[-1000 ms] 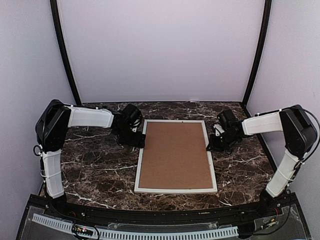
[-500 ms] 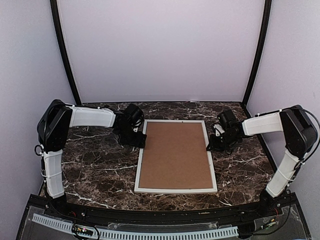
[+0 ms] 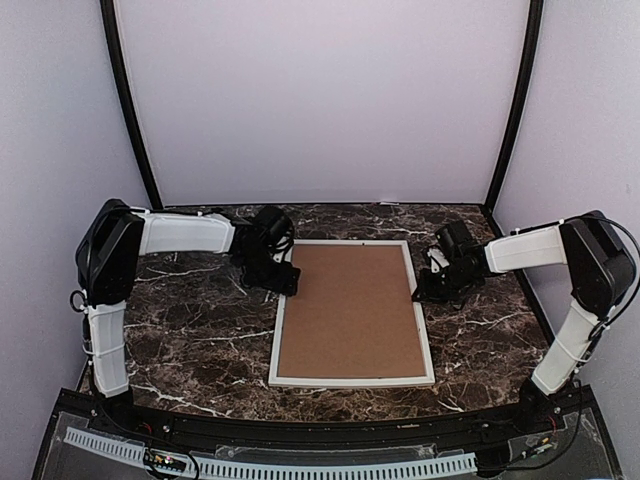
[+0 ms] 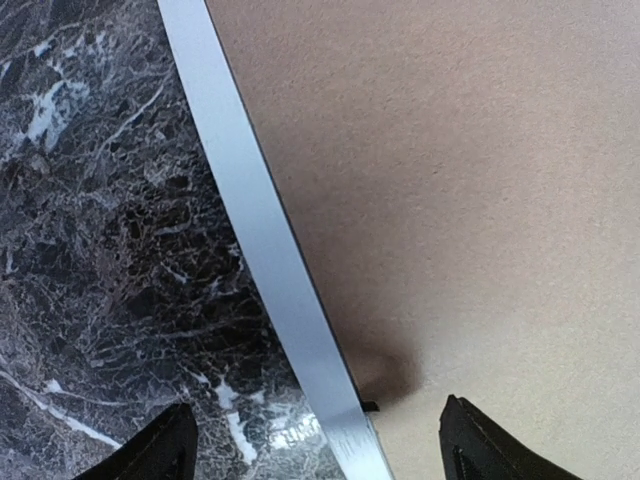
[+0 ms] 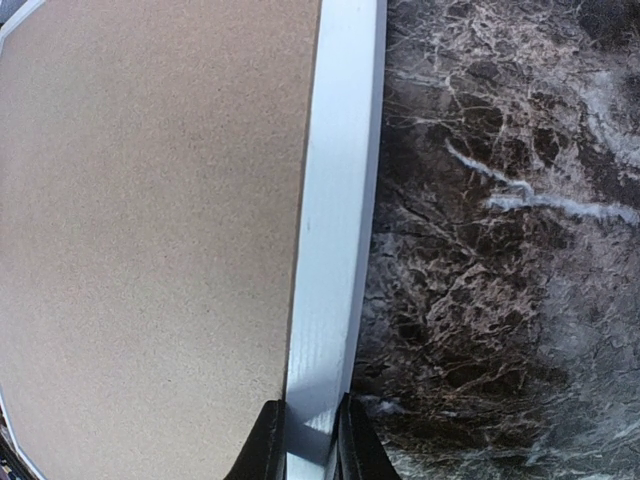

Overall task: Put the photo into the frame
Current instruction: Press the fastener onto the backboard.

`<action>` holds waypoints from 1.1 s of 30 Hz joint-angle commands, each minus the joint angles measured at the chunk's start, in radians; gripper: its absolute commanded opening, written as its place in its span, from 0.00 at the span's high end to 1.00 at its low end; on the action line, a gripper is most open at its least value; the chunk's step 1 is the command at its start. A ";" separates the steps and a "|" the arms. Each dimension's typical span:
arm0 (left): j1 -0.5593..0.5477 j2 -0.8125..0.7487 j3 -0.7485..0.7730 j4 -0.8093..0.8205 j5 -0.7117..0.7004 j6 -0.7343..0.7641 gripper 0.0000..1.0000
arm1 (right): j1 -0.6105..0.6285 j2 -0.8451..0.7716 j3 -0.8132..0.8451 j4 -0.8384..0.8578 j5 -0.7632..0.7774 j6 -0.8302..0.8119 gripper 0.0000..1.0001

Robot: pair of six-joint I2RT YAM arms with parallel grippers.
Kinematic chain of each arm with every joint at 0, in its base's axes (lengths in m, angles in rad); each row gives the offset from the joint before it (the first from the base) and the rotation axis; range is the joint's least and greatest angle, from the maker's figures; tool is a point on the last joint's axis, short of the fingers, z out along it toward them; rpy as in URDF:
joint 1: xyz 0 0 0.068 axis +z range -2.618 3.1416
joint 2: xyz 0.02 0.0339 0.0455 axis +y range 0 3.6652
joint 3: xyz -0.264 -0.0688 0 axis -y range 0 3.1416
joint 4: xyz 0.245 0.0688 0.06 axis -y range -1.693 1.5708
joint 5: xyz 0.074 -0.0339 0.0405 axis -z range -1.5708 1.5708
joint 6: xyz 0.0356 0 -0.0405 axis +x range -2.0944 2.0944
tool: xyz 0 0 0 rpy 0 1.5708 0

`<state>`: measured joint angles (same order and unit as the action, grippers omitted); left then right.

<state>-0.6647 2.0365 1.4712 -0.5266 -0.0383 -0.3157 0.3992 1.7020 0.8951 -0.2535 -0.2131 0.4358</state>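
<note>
Top external view: the frame (image 3: 350, 381) lies flat in the middle of the surface (image 3: 200, 330), its long sides running from the near edge to the far edge, with the brown backing board (image 3: 350, 310) filling it. The photo shows in no view; whether it sits beneath the board I cannot tell.

The right tool (image 5: 310, 445) is pinching the frame's right rail towards the far edge, one finger on the board side and one on the marble side. The left tool (image 4: 320, 440) hangs spread over the left rail opposite. One finger is above the marble and the other above the board, and the rail runs between them, touching neither.

The step in hand looks like taking hold of that left rail. To do it well, the tool should come straight down, centred on the rail, and close gently, level with the right one, so the board does not shift.
</note>
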 commanded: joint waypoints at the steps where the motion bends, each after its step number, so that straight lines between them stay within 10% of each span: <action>1: -0.002 -0.126 -0.010 0.019 0.000 0.016 0.13 | 0.011 0.047 -0.033 -0.035 -0.032 -0.005 0.96; 33: -0.075 -0.288 -0.366 0.055 0.076 -0.148 0.13 | 0.012 0.067 -0.042 -0.019 -0.045 0.001 0.97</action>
<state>-0.7345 1.7538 1.1191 -0.4789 0.0376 -0.4389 0.3988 1.7111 0.8951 -0.2317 -0.2291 0.4389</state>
